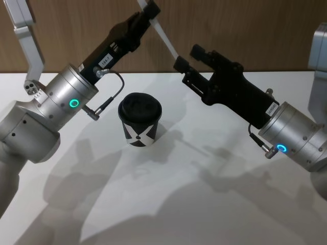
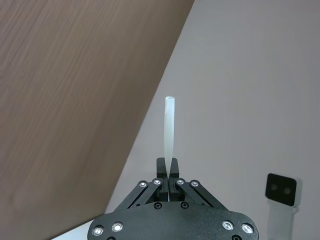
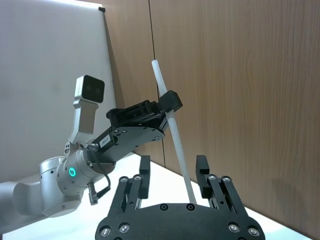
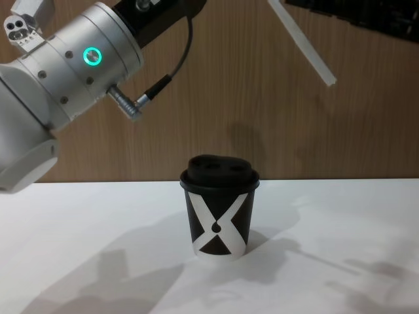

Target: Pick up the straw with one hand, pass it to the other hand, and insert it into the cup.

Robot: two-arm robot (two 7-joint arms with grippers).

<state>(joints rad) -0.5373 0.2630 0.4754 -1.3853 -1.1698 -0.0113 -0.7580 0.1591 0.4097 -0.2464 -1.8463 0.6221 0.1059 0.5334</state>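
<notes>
Straw (image 1: 166,38) held in air, tilted, above and behind cup (image 1: 140,122); upper part clenched in left pincer (image 1: 148,10). Lower end lies between the spread fingers of right pincer (image 1: 188,57), which is released; no contact evident in the right wrist view. Cup upright on white counter (image 1: 204,204), lid on, between the two arms.

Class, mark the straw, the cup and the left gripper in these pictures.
straw (image 2: 169,127), left wrist view, mid-shaft.
cup (image 4: 219,222), chest view, patterned paper wall.
left gripper (image 2: 168,165), left wrist view, between the fingertips shut on the straw.
</notes>
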